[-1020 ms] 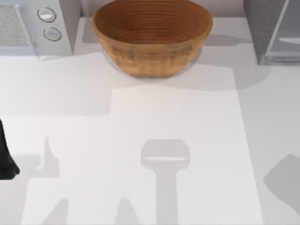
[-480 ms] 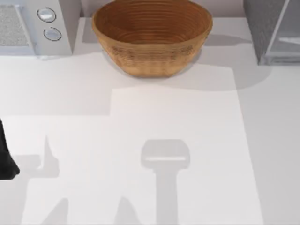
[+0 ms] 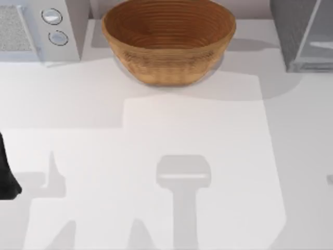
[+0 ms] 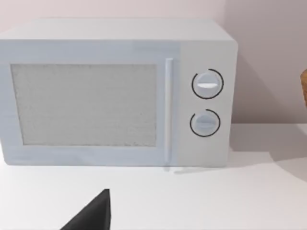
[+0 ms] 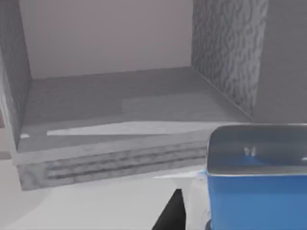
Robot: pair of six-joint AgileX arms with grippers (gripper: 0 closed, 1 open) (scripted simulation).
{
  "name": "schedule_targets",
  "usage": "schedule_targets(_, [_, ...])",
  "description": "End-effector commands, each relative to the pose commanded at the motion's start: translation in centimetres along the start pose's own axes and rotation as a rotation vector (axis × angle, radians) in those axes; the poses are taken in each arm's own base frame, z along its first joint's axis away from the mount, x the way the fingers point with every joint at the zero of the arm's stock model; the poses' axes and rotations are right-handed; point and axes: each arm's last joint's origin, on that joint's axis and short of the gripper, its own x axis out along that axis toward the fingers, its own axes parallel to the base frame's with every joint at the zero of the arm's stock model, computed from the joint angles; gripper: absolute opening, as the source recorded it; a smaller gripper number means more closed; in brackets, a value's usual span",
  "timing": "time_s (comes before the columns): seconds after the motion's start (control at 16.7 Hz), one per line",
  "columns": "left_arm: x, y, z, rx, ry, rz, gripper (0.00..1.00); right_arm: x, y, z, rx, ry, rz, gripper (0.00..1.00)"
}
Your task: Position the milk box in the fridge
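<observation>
The milk box (image 5: pixel 256 191), grey on top with a blue front and a pale side, hangs close in front of the fridge's open compartment in the right wrist view. My right gripper (image 5: pixel 240 220) is shut on it, and one dark finger (image 5: pixel 170 214) lies against its side. The fridge (image 5: pixel 120 110) stands open, with a bare grey floor and speckled dark-grey walls. From above, the fridge (image 3: pixel 302 36) sits at the table's far right corner. My left gripper (image 3: pixel 5 179) is parked at the table's left edge, and its dark tip (image 4: pixel 91 215) faces the microwave.
A white microwave (image 3: pixel 36 28) with two round dials stands at the far left; it also shows in the left wrist view (image 4: pixel 115 91). A large wicker bowl (image 3: pixel 167 41) sits at the far centre between microwave and fridge. The white table (image 3: pixel 171 130) stretches in front of them.
The dark shadow at the table's right edge has slid almost out of the top view. The left arm, bowl, microwave and fridge have stayed put.
</observation>
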Motion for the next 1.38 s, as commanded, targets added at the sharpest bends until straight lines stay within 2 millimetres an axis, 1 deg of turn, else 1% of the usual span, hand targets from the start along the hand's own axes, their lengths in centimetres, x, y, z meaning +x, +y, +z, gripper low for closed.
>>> schedule_targets(0.12, [0.0, 0.0, 0.0, 0.000, 0.000, 0.000, 1.00, -0.5, 1.3, -0.5, -0.005, -0.026, 0.135, 0.00])
schedule_targets(0.3, [0.0, 0.0, 0.0, 0.000, 0.000, 0.000, 1.00, -1.0, 2.2, -1.0, -0.010, -0.043, 0.239, 0.00])
schedule_targets(0.66, [0.0, 0.0, 0.0, 0.000, 0.000, 0.000, 1.00, -1.0, 2.3, -1.0, -0.010, -0.045, 0.250, 0.00])
schedule_targets(0.84, [0.0, 0.0, 0.0, 0.000, 0.000, 0.000, 1.00, -1.0, 2.2, -0.7, -0.008, -0.049, 0.245, 0.00])
schedule_targets(0.96, [0.0, 0.0, 0.0, 0.000, 0.000, 0.000, 1.00, -0.9, 2.1, 0.5, -0.004, -0.076, 0.238, 0.00])
schedule_targets(1.14, [0.0, 0.0, 0.0, 0.000, 0.000, 0.000, 1.00, -0.1, 2.0, 3.9, 0.001, -0.140, 0.224, 0.00])
schedule_targets(1.26, [0.0, 0.0, 0.0, 0.000, 0.000, 0.000, 1.00, 1.2, 2.1, 6.4, 0.001, -0.174, 0.217, 0.00])
schedule_targets(1.38, [0.0, 0.0, 0.0, 0.000, 0.000, 0.000, 1.00, 3.5, 2.2, 8.7, -0.002, -0.187, 0.215, 0.00])
